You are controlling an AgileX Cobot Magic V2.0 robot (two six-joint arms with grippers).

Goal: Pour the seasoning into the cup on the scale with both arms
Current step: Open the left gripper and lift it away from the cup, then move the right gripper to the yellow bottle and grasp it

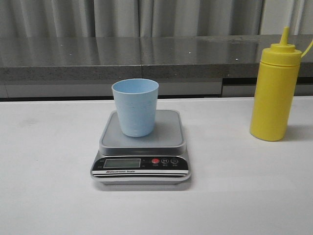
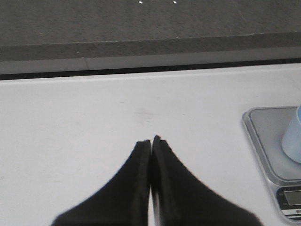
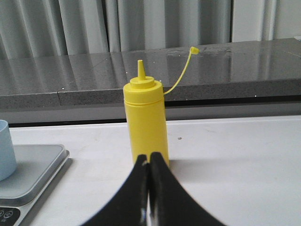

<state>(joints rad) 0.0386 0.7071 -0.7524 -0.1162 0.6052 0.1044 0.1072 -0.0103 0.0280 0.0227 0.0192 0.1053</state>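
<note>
ok, nearest in the front view is the scale [image 1: 141, 155] on the white table [image 1: 44, 186], black front panel with lcd and red button [image 1: 155, 161] facing the camera. light blue cup [image 1: 135, 106] stands upright on the steel platform, roughly centred. further back and well to the right, the yellow seasoning bottle [image 1: 274, 89] stands upright on the table, well apart from the scale, nozzle up, cap tether trailing off to the side. behind the table a grey stone ledge [image 1: 73, 56], then pale curtains [image 1: 73, 17]. neither arm shows in the front view. left gripper [image 2: 151, 140] fingers pressed together, nothing between them, over bare table, scale corner and cup edge off to one side. right gripper [image 3: 149, 157] fingers also pressed together, holding nothing, tips in front of the bottle's base; can't tell if they touch it
</note>
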